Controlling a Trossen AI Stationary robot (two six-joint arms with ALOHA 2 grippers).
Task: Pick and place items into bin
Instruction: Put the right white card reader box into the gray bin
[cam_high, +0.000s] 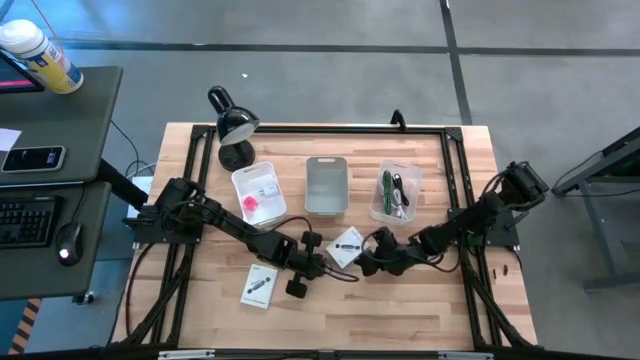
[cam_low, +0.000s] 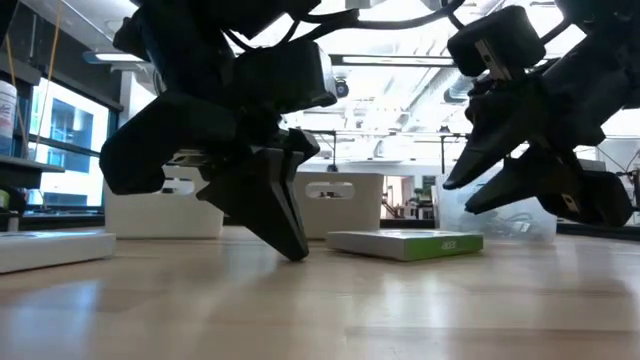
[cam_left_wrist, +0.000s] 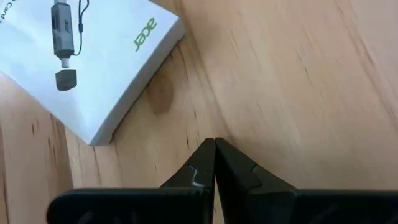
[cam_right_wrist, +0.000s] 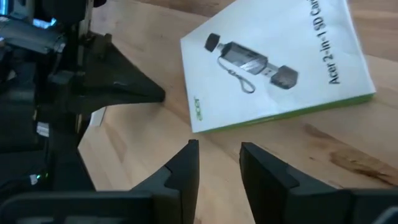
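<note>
Table (cam_high: 420, 300), wood, viewed from above; clock directions taken from its centre.

1. White flat packet (cam_high: 260, 285), at 7 o'clock, lying flat, nearest the front edge.
2. Left gripper (cam_high: 322, 268), near centre, tip down on the wood; we see its fingers (cam_left_wrist: 205, 163) pressed together, holding nothing.
3. Second white flat packet (cam_high: 347, 246), centre, lying between the two grippers, just beside each.
4. Right gripper (cam_high: 366, 259), at 4 o'clock of that packet; we note its fingers (cam_right_wrist: 186, 168) narrowly parted, empty, above the wood beside the packet's edge.
5. Left bin (cam_high: 259, 192), at 11 o'clock, containing a pink cube (cam_high: 249, 204).
6. Middle bin (cam_high: 326, 185), at 12 o'clock.
7. Right bin (cam_high: 396, 193), at 1 o'clock, with green, black and white cords (cam_high: 392, 190).
8. Black lamp (cam_high: 233, 125), far left corner.
</note>
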